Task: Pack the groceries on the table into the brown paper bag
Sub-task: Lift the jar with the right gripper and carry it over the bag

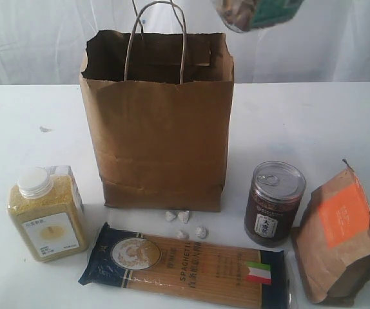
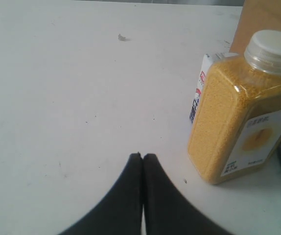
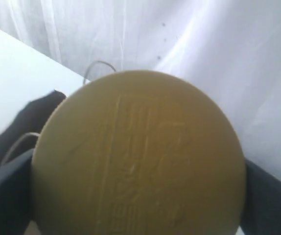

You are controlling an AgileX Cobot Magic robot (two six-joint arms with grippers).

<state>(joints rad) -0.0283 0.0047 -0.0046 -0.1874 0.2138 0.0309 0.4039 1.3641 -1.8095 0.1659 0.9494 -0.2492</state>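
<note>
The brown paper bag (image 1: pixel 159 135) stands upright and open mid-table. High above its right rim hangs the gold-lidded clear jar (image 1: pixel 259 13). My right gripper (image 3: pixel 138 208) is shut on it, and the jar's lid (image 3: pixel 140 147) fills the right wrist view, with the bag's mouth (image 3: pixel 28 122) below. The yellow-grain bottle (image 1: pixel 46 215) stands front left, with the small carton (image 2: pixel 200 90) tucked behind it. My left gripper (image 2: pixel 142 156) is shut and empty, held well above the table (image 2: pixel 72 98), short of the bottle (image 2: pixel 243 112). The spaghetti packet (image 1: pixel 185 264), the can (image 1: pixel 274 203) and the pouch (image 1: pixel 340 238) lie in front.
Several small white crumpled bits (image 1: pixel 185 222) lie between the bag's base and the spaghetti packet. A small dark smudge (image 1: pixel 45 129) marks the table at the left. A white curtain (image 1: pixel 37 38) hangs behind.
</note>
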